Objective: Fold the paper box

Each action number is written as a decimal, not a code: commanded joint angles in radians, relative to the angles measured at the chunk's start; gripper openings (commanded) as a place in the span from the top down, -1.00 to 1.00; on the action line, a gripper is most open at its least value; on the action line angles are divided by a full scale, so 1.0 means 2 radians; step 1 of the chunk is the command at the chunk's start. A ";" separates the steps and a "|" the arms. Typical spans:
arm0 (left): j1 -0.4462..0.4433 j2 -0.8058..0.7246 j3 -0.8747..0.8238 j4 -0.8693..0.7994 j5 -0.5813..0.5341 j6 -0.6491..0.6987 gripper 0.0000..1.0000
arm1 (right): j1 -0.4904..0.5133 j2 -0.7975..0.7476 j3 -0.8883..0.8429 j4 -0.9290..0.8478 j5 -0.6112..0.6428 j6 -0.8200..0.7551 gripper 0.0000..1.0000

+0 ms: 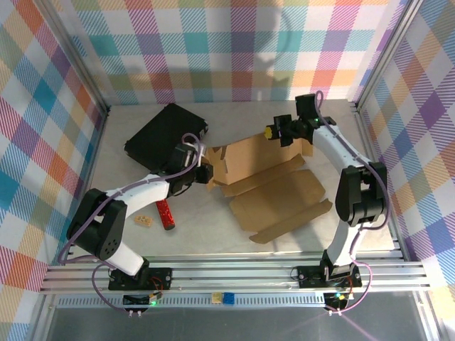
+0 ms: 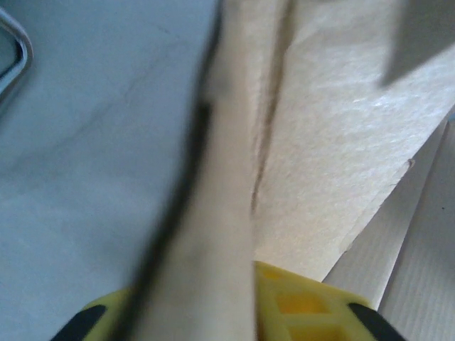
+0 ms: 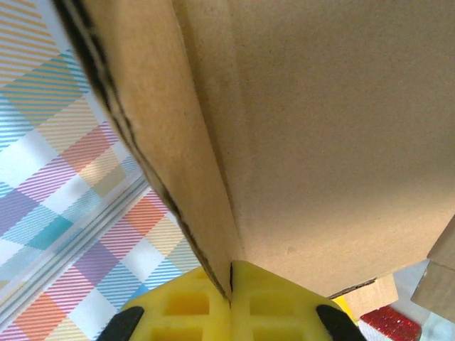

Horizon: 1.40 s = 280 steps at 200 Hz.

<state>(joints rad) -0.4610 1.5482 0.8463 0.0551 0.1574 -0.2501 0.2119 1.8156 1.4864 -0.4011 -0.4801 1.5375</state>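
Closest in, the yellow fingers (image 3: 178,309) of the right gripper (image 3: 229,295) were closed tight on a thin edge of the brown box (image 3: 320,128), a cardboard wall rising steeply above them. In the left wrist view, the left gripper (image 2: 206,312) had a blurred upright flap of the box (image 2: 320,142) standing between its yellow fingers; whether they pinched it or only straddled it could not be told.

From above, the box (image 1: 274,195) lay mid-surface between the two arms, half formed: its base panel and near flaps were flat on the pale surface (image 1: 213,245), and its far wall was raised. A black case (image 1: 165,135) sat just left of it.

The left arm was folded low, its forearm stretched rightward so the left gripper (image 1: 206,174) met the box's left end. The right arm stood tall from its base, elbow high, forearm reaching away and leftward, with the right gripper (image 1: 274,131) partway along the top edge of the raised wall.

The box looked light and stiff, likely to bend cleanly only along its scored creases, and liable to slide on the smooth surface unless braced. Free flap edges near a crease seemed the best holds; hard pinching might crush the corrugation
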 commanded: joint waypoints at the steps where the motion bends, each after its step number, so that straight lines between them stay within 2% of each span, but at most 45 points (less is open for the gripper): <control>1: 0.005 -0.032 -0.008 0.002 0.005 -0.029 0.44 | 0.004 -0.033 -0.030 0.087 -0.001 -0.022 1.00; 38: 0.005 -0.065 0.004 -0.032 -0.007 -0.033 0.18 | 0.003 -0.033 -0.069 0.195 -0.014 -0.021 1.00; 47: 0.005 -0.072 0.006 -0.038 0.000 -0.038 0.03 | 0.003 -0.030 -0.071 0.208 -0.018 -0.028 1.00; 63: 0.005 -0.089 0.009 -0.048 0.014 -0.051 -0.44 | 0.003 -0.024 -0.068 0.216 -0.026 -0.050 1.00; 77: 0.005 -0.110 0.008 -0.059 0.024 -0.067 -0.61 | 0.002 -0.019 -0.073 0.238 -0.036 -0.058 1.00; 119: 0.006 -0.173 0.010 -0.103 0.020 -0.090 -0.63 | 0.000 0.004 -0.091 0.298 -0.067 -0.069 1.00; 154: 0.013 -0.177 0.014 -0.134 0.029 -0.098 -0.42 | -0.003 0.016 -0.113 0.343 -0.095 -0.087 1.00; 194: 0.017 -0.175 0.004 -0.141 0.032 -0.115 -0.26 | -0.008 0.023 -0.131 0.339 -0.106 -0.101 1.00; 206: 0.021 -0.168 0.000 -0.139 0.036 -0.116 -0.17 | -0.009 0.025 -0.131 0.335 -0.106 -0.101 1.00; 225: 0.028 -0.144 -0.003 -0.129 0.049 -0.109 0.22 | -0.010 0.030 -0.117 0.308 -0.109 -0.108 1.00; 237: 0.036 -0.127 0.001 -0.129 0.053 -0.090 0.34 | -0.010 0.033 -0.105 0.289 -0.109 -0.112 1.00; 253: 0.048 -0.101 0.009 -0.127 0.070 -0.054 0.35 | -0.010 0.039 -0.089 0.263 -0.109 -0.116 1.00; 280: 0.072 -0.049 0.038 -0.138 0.112 0.010 0.14 | -0.010 0.051 -0.067 0.238 -0.111 -0.115 1.00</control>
<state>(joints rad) -0.3576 1.3853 0.8608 -0.2127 0.2840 -0.3656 0.1955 1.8874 1.3037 0.1635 -0.6857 1.3380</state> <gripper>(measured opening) 0.385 0.059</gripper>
